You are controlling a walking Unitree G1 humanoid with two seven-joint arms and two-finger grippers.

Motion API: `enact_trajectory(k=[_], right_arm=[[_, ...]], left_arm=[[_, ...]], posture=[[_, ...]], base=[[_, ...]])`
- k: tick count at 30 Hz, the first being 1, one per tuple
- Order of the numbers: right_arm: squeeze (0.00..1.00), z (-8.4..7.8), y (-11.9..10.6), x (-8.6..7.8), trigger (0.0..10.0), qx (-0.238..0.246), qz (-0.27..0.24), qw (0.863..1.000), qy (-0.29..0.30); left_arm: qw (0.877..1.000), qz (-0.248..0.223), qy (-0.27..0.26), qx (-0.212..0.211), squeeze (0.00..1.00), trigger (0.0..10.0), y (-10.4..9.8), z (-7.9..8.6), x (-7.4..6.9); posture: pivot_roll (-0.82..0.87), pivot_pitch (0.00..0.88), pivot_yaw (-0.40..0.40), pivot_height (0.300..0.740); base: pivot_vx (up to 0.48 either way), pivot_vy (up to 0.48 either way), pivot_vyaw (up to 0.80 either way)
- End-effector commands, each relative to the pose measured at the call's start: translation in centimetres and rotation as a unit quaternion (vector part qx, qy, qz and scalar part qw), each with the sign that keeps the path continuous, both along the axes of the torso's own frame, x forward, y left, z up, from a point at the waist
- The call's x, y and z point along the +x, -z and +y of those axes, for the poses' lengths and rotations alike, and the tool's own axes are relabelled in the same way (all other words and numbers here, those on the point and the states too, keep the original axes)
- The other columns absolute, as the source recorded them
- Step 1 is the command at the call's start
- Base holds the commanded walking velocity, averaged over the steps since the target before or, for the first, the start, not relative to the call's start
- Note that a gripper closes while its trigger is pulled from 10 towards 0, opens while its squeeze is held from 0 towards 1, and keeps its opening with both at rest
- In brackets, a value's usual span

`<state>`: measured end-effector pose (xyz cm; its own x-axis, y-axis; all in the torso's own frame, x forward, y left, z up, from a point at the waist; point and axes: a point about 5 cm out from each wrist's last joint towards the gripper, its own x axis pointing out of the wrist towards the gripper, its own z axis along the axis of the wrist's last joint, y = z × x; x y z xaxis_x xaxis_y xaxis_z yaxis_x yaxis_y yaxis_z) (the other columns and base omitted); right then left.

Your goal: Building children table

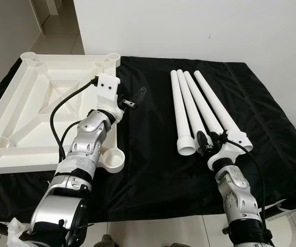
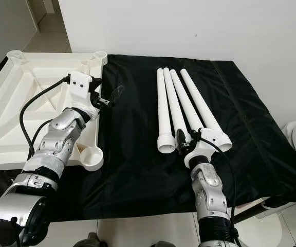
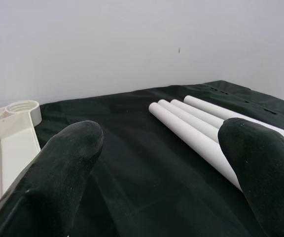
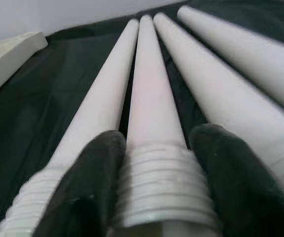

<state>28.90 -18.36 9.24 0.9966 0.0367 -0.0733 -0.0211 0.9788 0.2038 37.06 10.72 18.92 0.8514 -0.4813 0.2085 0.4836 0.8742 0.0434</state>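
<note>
**Right gripper at threaded end of table leg; left gripper idle over cloth**

A black cloth (image 1: 153, 149) covers the work surface. The white tabletop (image 1: 30, 113) lies upside down on the robot's left, its round leg sockets at the corners. Four white table legs (image 1: 197, 105) lie side by side on the right, fanning slightly, threaded ends toward the robot.

The right gripper (image 4: 154, 190) sits at the near end of the second leg (image 4: 152, 118) from the left. Its fingers (image 4: 90, 182) straddle the threaded collar, one on each side and touching it.

The left gripper (image 3: 164, 163) hovers above the cloth beside the tabletop's edge, fingers spread wide apart and holding nothing, pointing toward the legs.
</note>
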Motion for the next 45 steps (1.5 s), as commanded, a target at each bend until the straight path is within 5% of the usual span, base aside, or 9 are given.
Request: enact_trajectory(k=[1, 4, 5, 16, 18, 28, 30, 31, 45], right_arm=[[1.0, -0.5, 2.3, -0.8, 10.0, 0.011, 0.062, 0.998, 0.016], [1.0, -0.6, 2.2, -0.9, 10.0, -0.013, 0.066, 0.998, 0.018], [0.0, -0.6, 2.2, -0.9, 10.0, -0.018, 0.068, 0.997, 0.018], [0.0, -0.6, 2.0, -0.9, 10.0, -0.028, 0.064, 0.997, 0.013], [0.0, -0.3, 1.9, -0.9, 0.0, -0.026, 0.058, 0.998, 0.004], [0.0, 0.3, -0.1, -1.0, 0.0, -0.03, -0.015, 0.999, -0.018], [0.0, 0.3, -0.8, -1.0, 4.0, -0.041, -0.038, 0.998, -0.019], [0.0, 0.3, -1.4, -0.9, 10.0, -0.039, -0.06, 0.997, -0.015], [0.0, -0.4, -6.0, -0.9, 10.0, -0.009, -0.183, 0.983, 0.017]], left_arm=[[1.0, 0.005, -0.004, -0.001, 0.0, 10.0, 0.1, 0.1, 0.0], [1.0, 0.004, -0.005, 0.0, 0.0, 10.0, 0.1, 0.1, -0.1], [1.0, 0.004, -0.004, -0.001, 0.0, 10.0, 0.1, 0.1, -0.1], [1.0, 0.005, -0.003, 0.0, 0.0, 10.0, 0.1, 0.0, -0.1], [1.0, 0.006, -0.003, 0.0, 0.0, 10.0, 0.1, 0.0, -0.1], [1.0, 0.005, -0.003, 0.001, 0.0, 10.0, 0.2, -0.1, -0.2], [1.0, 0.005, -0.003, 0.001, 0.0, 10.0, 0.2, -0.2, -0.2], [1.0, 0.006, -0.002, 0.001, 0.0, 10.0, 0.2, -0.2, -0.2], [0.999, -0.009, 0.014, 0.034, 0.0, 10.0, 0.0, 0.6, -0.1]], posture=[[0.01, 0.0, 0.001, 0.74], [0.01, 0.0, 0.003, 0.74], [0.01, 0.0, 0.005, 0.74], [0.01, 0.0, 0.008, 0.74], [0.01, 0.0, 0.005, 0.74], [0.01, 0.0, -0.004, 0.74], [0.01, 0.0, -0.004, 0.74], [0.01, 0.0, -0.004, 0.74], [0.01, 0.0, -0.002, 0.74]], base=[[0.0, 0.0, 0.0], [0.0, 0.0, 0.0], [0.0, 0.0, 0.0], [0.0, 0.0, 0.0], [0.0, 0.0, 0.0], [0.0, 0.0, 0.0], [0.0, 0.0, 0.0], [0.0, 0.0, 0.0], [0.0, 0.0, 0.0]])
